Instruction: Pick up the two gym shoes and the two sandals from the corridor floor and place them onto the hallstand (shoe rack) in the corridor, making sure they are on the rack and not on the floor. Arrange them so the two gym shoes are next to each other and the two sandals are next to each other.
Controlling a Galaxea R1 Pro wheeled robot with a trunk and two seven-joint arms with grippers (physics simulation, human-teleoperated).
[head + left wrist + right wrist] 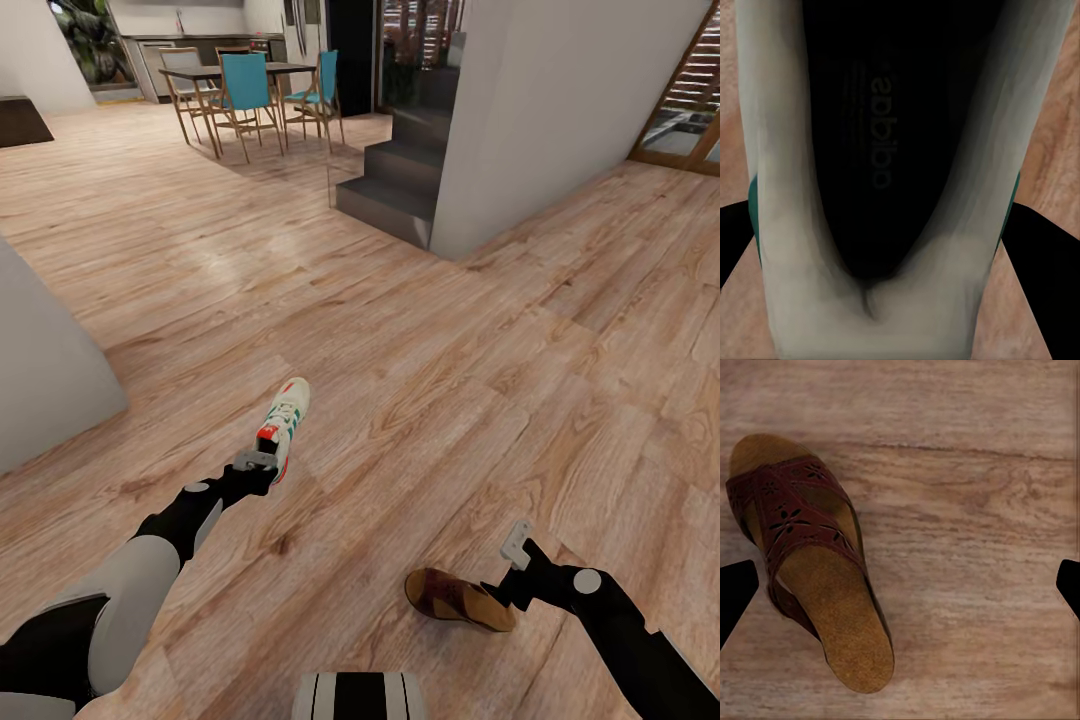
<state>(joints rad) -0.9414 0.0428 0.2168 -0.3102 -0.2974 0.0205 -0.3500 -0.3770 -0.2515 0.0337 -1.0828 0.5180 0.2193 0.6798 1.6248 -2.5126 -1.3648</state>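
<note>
The gym shoe [285,422] is up off the wood floor [450,380], pinched at its heel by the left gripper [262,462]. A brown sandal [455,598] lies on the floor beside the right gripper [516,545], whose fingers are spread wide

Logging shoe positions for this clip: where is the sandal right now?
In the head view the sandal lies on the wood floor at lower right, just beside the right claw, well apart from the sneaker.
</note>
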